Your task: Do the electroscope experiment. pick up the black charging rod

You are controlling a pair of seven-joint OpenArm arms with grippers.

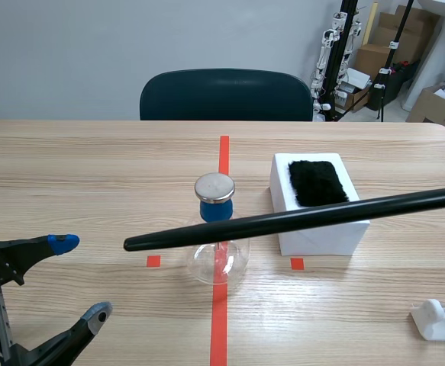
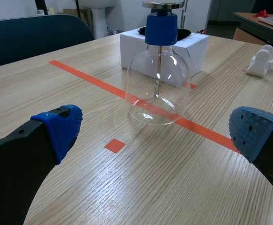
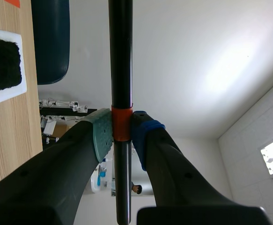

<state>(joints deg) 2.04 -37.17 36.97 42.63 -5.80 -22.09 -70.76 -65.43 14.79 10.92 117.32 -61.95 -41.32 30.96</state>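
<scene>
Right tool (image 3: 122, 133) is clamped on the rod (image 1: 283, 221) at its orange band. The rod is held level above the surface (image 1: 92, 168) and crosses the electroscope (image 1: 218, 255) from 3 o'clock; pickup appears complete. Left tool (image 1: 80, 277) stands open and empty at 8 o'clock of the electroscope.

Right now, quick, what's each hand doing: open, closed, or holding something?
Left hand: open, holding nothing.
Right hand: closed on the black charging rod.
</scene>
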